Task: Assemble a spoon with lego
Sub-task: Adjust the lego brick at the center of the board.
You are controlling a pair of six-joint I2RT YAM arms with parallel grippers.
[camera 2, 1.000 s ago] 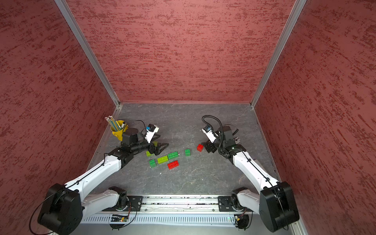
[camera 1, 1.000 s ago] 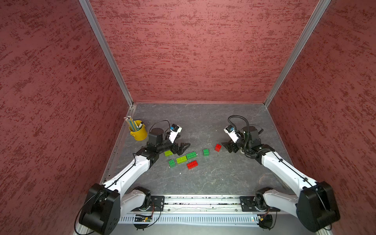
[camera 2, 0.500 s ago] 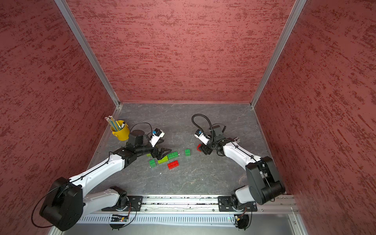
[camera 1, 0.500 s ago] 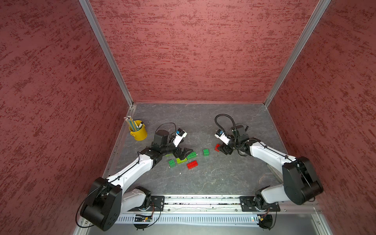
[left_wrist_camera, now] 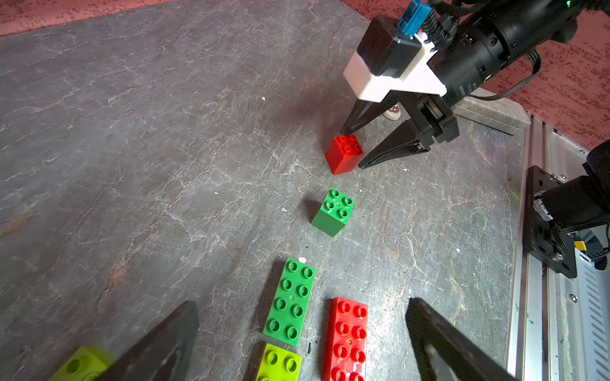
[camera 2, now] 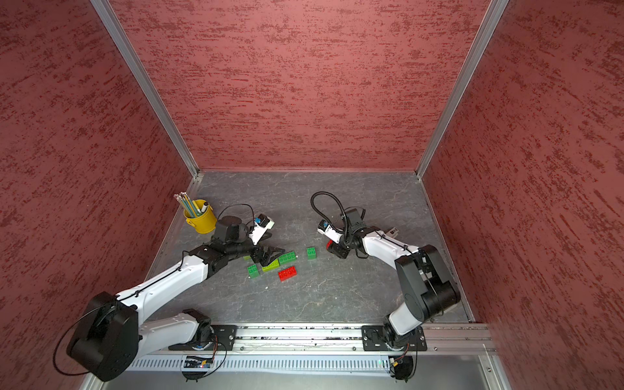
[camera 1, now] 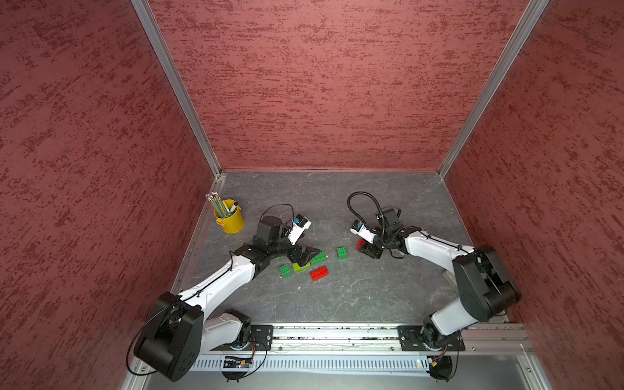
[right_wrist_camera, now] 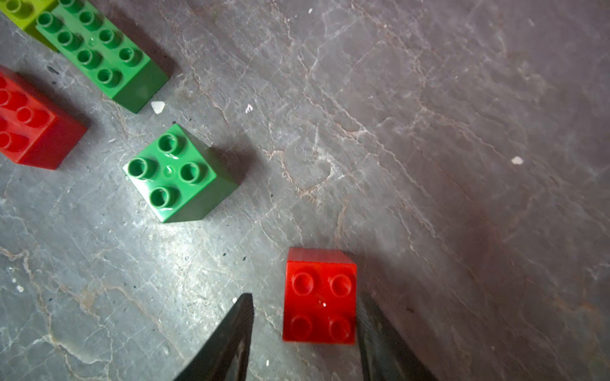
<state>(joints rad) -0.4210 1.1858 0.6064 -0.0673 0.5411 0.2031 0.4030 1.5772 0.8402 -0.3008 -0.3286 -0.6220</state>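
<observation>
Nothing assembled yet: red, green and lime studded plastic bricks (camera 1: 319,273) lie loose on grey tabletop (camera 1: 337,297). Right pincer (right_wrist_camera: 305,306) straddles small square red brick (left_wrist_camera: 343,155), gap on one side, no grip. Left pincer (left_wrist_camera: 302,305) wide, empty, over oblong dark green brick (left_wrist_camera: 290,301). All stacking remains.

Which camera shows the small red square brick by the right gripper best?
Right wrist: the small red square brick fills the foreground, studs up, between the fingers of the right gripper. Left wrist shows it smaller but whole; both top views show only a sliver.
</observation>
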